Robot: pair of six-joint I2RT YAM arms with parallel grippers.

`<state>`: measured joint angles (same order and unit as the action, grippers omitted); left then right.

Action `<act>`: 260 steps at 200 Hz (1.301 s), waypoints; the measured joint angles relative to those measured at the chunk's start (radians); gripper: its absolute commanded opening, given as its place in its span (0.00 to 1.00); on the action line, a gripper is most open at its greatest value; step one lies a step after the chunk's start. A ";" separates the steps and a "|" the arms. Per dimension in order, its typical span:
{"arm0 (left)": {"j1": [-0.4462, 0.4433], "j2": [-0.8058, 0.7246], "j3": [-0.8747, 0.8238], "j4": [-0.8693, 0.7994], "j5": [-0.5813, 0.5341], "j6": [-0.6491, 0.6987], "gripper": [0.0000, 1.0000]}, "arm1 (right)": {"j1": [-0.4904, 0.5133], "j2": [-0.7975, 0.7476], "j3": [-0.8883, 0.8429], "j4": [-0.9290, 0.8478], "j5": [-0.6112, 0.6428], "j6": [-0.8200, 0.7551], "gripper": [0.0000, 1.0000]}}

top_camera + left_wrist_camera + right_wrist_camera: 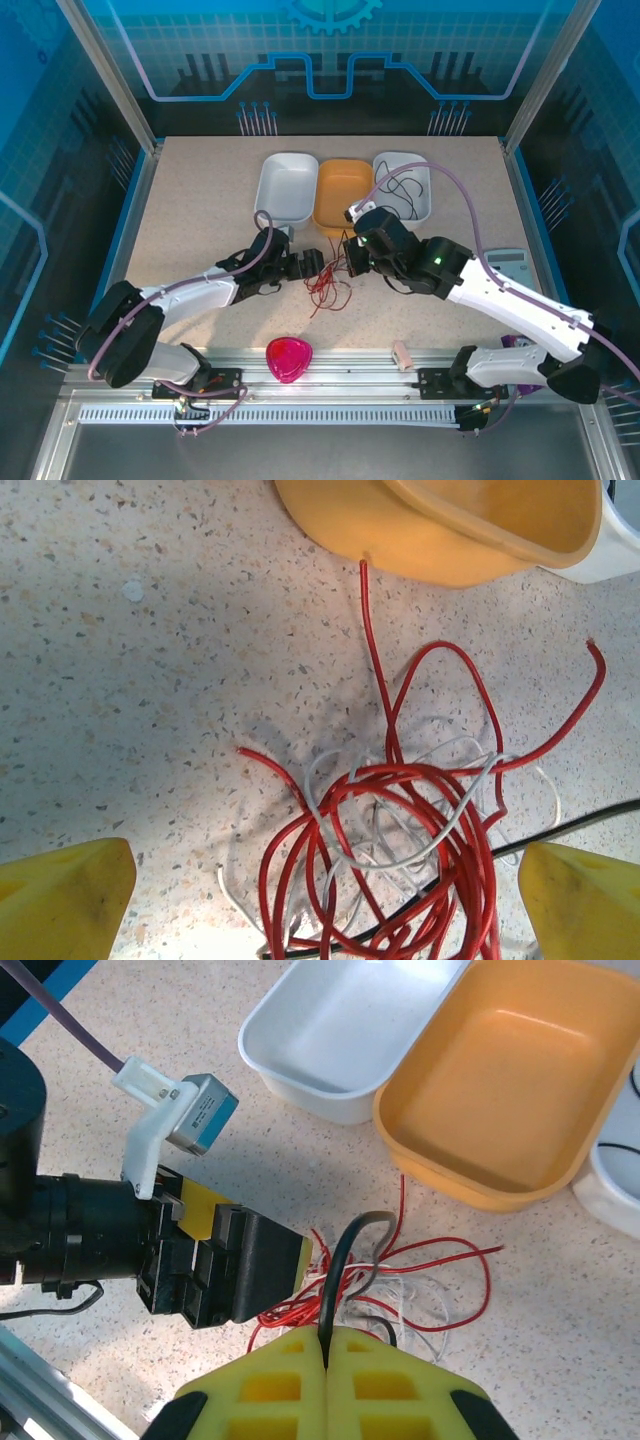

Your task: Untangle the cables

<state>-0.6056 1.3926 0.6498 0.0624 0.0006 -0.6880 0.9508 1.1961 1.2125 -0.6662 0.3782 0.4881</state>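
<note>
Top external view sets the tangle of thin red, whitish and black cables [330, 285] at mid-frame on the speckled beige tabletop [200, 220], between the left gripper [314, 266] and the right gripper [352, 262], just below a row of three plastic trays. The rounded white tray at the right of the row [400, 156] holds a loose black wire [405, 190]. The white rectangular tray [268, 190] and the orange tray [340, 190] show bare floors. The left wrist view separates the strands. Red loops coil at lower centre with whitish wire threaded through them, and one red strand runs straight up the frame to the orange tray's wall. A red end hooks toward the upper right, and a thin black cable [570, 825] slants up to the right edge. There the left gripper's yellow fingertips [60, 900] stand wide apart at the bottom corners, either side of the coil. The right wrist view has the right gripper's yellow fingers pressed together, pinching the thin black cable, which arches up and over into the tangle.
</note>
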 measured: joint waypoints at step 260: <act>-0.002 -0.021 0.015 0.019 -0.060 0.010 0.99 | -0.240 0.104 0.390 -0.206 0.266 -0.172 0.00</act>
<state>-0.6071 1.3712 0.6651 0.0811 -0.0597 -0.6781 0.7113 1.3003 1.6024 -0.8719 0.6445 0.3164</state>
